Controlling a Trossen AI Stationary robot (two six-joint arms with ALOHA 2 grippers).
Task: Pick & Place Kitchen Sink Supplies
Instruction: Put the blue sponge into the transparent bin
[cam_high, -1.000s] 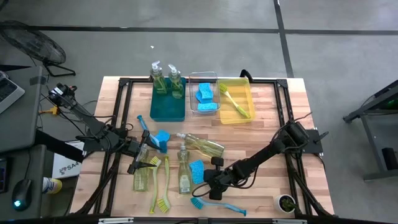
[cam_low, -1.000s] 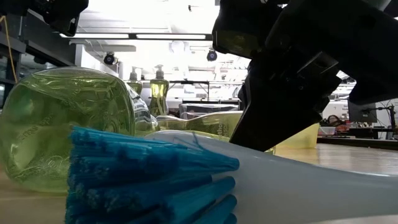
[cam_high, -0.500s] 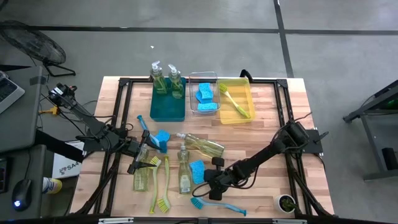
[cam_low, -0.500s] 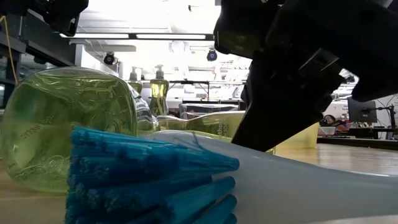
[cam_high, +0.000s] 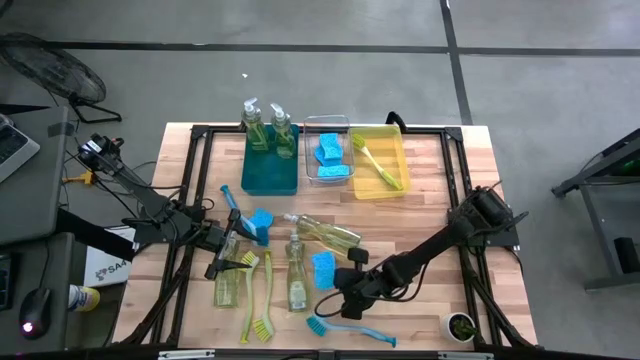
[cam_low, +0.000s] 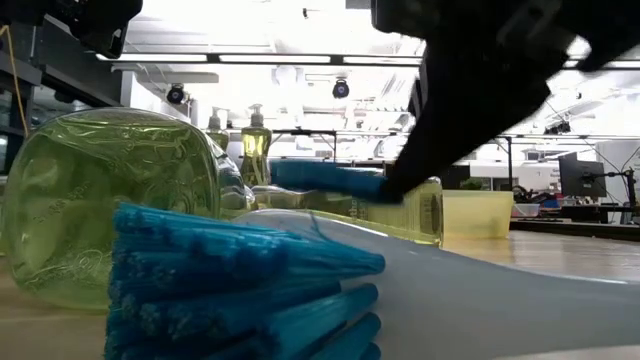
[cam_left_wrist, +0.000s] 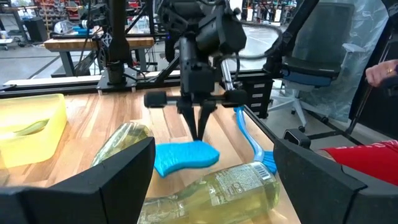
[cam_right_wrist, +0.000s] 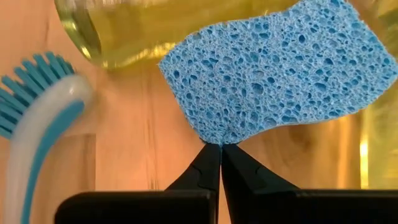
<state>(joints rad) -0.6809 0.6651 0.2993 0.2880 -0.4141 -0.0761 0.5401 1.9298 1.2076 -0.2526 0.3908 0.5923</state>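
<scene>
My right gripper is shut on a bright blue sponge, which is up off the wood near the table's front middle. The left wrist view shows the sponge under those fingers; the low view shows the sponge in the air. Soap bottles lie on their sides around it. A blue brush lies at the near edge, and yellow-green brushes lie to its left. My left gripper waits open at the left, level above the table. My right gripper pinches the sponge's edge between its two fingertips, only at their free ends. The fingers slant down from the table's right and near side. The sponge is lifted clear and sticks out about level beyond the tips, over bare wood between the lying bottles.
At the back stand a teal bin with two upright pump bottles, a clear bin with blue sponges, and a yellow bin with a yellow-green brush. Another blue brush and sponge lie by the left gripper.
My right gripper has risen, still shut, taking the blue sponge with it. The sponge has come up from the table and now hangs clear of it, a little farther from the near edge.
</scene>
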